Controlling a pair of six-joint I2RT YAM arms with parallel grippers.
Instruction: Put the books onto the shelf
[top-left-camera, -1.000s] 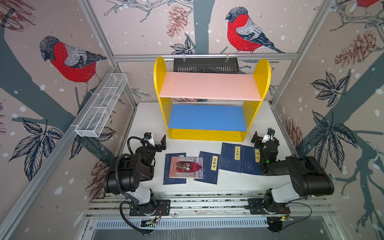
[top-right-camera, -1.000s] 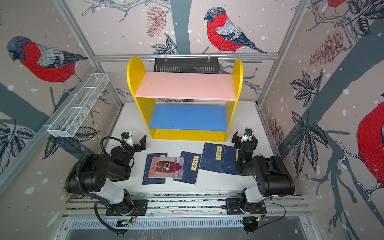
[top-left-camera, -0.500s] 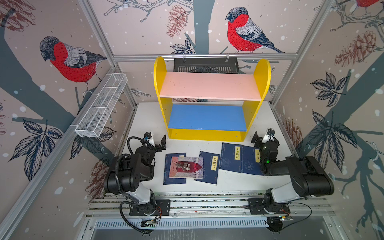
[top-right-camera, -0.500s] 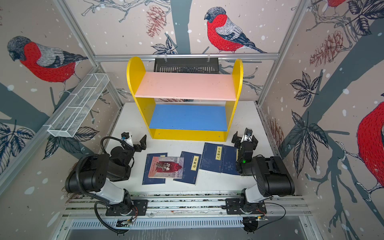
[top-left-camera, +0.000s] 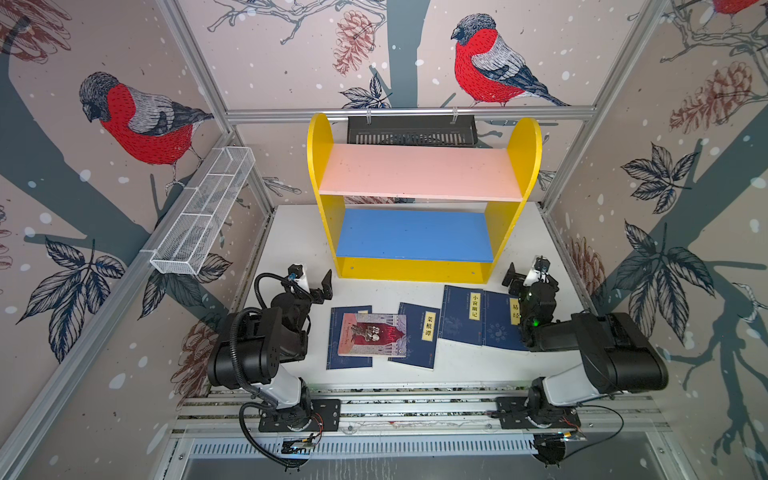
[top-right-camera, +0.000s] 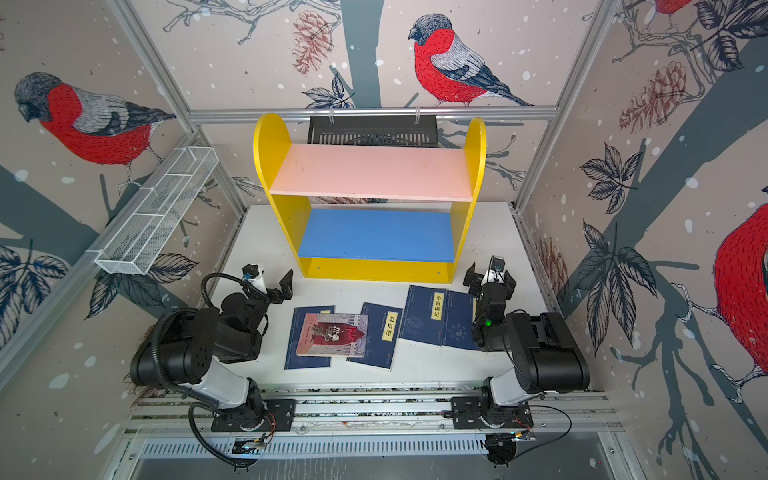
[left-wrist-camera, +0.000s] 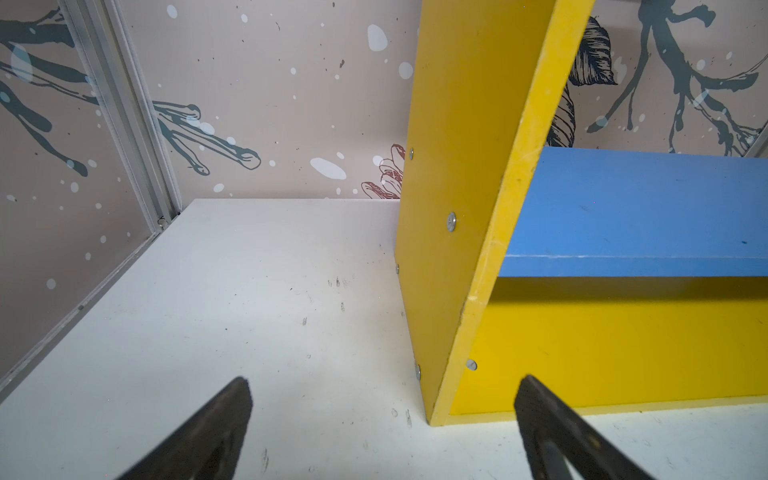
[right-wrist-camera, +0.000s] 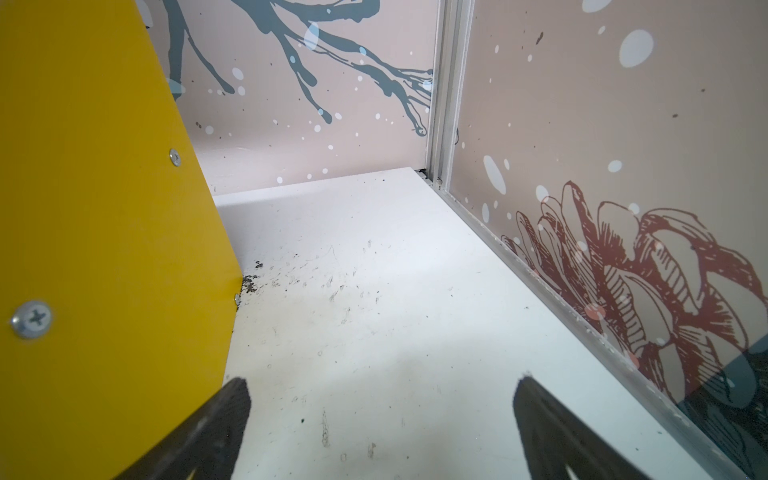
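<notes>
Both grippers stand with the jaws spread wide and carry nothing. The left gripper (top-left-camera: 311, 277) is just beside the front left corner of the two-tier wooden shelf with yellow round-topped sides (top-left-camera: 320, 166); the right gripper (top-left-camera: 525, 272) is near its front right corner. The five thin paperback books (top-left-camera: 419, 336) lie flat on the white table (top-left-camera: 299, 237) in front of the shelf, none on it yet.

The grasp seems the main risk. The books are thin and flat, so the fingers (left-wrist-camera: 208, 436) find little edge, and a book may slide away on the smooth top. The grey-and-red illustrated book (top-left-camera: 372, 334) lies across two dark navy books (top-left-camera: 348, 362), so lifting it may drag those below. The last navy book (top-left-camera: 500, 328) is partly hidden under the right arm, which must draw back to reach it. The pink upper board (top-left-camera: 419, 170) stands over the blue lower board (top-left-camera: 415, 235), so a book carried too high may strike its front edge. A gripper so near a yellow side may push the shelf.

The table shows dark scuffs and specks near the shelf foot. The room is a narrow cell with aluminium posts and walls printed with birds, branches and pine cones. A white wire mesh basket (top-left-camera: 203, 212) hangs on the left wall, a black slotted tray (top-left-camera: 411, 131) on the rail behind the shelf.
</notes>
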